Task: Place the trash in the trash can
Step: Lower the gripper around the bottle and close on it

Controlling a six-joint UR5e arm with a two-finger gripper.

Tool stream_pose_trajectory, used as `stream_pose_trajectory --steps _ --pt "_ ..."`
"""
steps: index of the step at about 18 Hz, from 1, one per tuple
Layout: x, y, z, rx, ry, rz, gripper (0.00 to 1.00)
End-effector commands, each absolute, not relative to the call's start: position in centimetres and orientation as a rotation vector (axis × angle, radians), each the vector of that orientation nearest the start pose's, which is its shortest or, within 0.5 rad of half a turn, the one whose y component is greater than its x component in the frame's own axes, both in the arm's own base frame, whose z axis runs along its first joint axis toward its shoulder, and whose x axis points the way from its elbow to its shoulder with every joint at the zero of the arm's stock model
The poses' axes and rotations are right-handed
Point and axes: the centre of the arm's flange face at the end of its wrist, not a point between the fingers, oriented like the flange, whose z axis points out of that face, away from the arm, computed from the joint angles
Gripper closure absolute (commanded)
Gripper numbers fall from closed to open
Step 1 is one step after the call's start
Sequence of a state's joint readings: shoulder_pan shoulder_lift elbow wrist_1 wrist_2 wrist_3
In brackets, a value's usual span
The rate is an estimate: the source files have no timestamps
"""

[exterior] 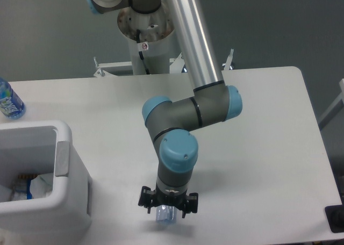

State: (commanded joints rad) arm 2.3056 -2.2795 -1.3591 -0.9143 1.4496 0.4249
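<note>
White trash can point(75, 202) with a grey tab point(63, 159); white surface point(269, 148); grey arm point(188, 116) with light blue joint caps; blue-labelled bottle point(8, 100).

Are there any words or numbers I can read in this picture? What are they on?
No words or numbers can be read here.
Blue-label bottle: print on the label, too blurred to read.
Small round red-and-white sticker on the robot's base column: a sign, too small to make out.
Trash inside the trash can: bits of colour, no readable text.
Bottle under the gripper: no readable label.
</note>
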Motion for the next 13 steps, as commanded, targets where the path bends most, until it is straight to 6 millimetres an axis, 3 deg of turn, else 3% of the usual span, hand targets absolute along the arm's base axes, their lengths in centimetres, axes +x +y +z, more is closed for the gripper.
stream_pose_trajectory --steps 13 --pt "-38.3 64.7 19.0 -2.961 -0.416 0.028 0.00"
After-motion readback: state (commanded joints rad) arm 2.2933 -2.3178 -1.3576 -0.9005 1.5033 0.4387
